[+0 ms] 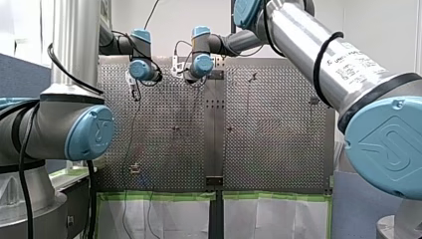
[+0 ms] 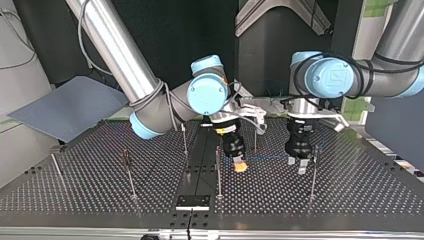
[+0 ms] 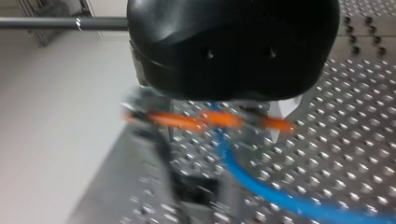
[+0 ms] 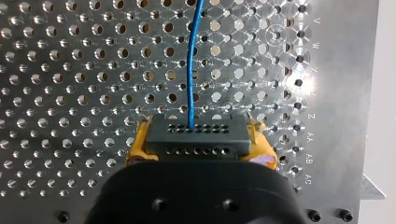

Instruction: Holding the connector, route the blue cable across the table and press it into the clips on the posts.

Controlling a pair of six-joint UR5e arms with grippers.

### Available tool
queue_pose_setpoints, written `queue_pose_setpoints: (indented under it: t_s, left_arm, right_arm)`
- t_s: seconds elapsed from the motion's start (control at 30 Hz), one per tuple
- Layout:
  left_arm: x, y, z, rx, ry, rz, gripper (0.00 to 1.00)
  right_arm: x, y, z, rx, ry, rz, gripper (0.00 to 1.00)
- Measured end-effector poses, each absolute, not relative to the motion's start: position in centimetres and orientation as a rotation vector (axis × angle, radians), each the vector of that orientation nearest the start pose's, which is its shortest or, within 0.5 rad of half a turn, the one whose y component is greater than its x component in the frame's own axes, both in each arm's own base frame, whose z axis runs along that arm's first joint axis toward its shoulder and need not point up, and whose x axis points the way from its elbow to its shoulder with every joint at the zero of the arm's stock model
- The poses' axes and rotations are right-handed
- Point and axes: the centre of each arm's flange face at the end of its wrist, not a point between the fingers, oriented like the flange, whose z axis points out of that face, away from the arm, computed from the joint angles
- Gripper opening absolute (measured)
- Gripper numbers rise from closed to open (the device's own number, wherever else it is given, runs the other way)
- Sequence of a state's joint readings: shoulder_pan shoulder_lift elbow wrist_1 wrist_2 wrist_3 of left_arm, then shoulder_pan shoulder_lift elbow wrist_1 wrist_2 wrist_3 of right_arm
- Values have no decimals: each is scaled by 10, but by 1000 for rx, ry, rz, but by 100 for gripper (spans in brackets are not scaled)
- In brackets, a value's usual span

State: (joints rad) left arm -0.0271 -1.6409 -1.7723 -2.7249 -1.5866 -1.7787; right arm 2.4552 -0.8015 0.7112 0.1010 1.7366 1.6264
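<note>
**Connector clamped in the right tool, cable strung over to the left tool**

Look at the right wrist view first. The right tool point(image 4: 201, 145) has its yellow pads point(image 4: 138, 147) closed on the two ends of the dark connector point(image 4: 196, 133). You can see two rows of small holes on the connector's face. The blue cable point(image 4: 190, 60) leaves the middle of the connector and runs straight ahead of the tool, over the perforated surface point(image 4: 70, 70).

In the top view you will find both tools near the middle of the surface point(image 2: 75, 195), pointing down at it. The right tool point(image 2: 240, 166) hangs just beside the centre post point(image 2: 218, 172). The left tool point(image 2: 297, 166) hangs at its right, close to another post point(image 2: 313, 170). The cable point(image 2: 267, 157) runs between the two tools, low above the holes. A post point(image 2: 129, 172) with a dark clip on top stands well apart at that view's left, with no cable at it.

In the left wrist view the cable point(image 3: 261, 191) comes out from under the left tool point(image 3: 212, 119) and curves away across the surface. The area around its fingers is blurred, so you cannot tell whether it grips the cable or only straddles it.
</note>
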Motion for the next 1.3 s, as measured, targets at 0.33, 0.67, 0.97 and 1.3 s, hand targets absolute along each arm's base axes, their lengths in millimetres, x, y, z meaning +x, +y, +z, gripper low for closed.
queue_pose_setpoints:
  t_s: [0.33,0.67,0.97,1.3]
  left_arm:
    - [528,-142,374,-183,1457,-150,36]
    - [525,-141,377,-211,1448,-136,0]
    - [514,-147,364,-210,1503,-121,0]
    - [497,-148,335,-244,1521,-97,0]
  right_arm:
    - [680,-406,402,1723,-839,1741,0]
    - [679,-406,402,1726,-841,1738,0]
    - [679,-404,390,1749,-849,1716,0]
    - [672,-404,354,1810,-876,1655,0]
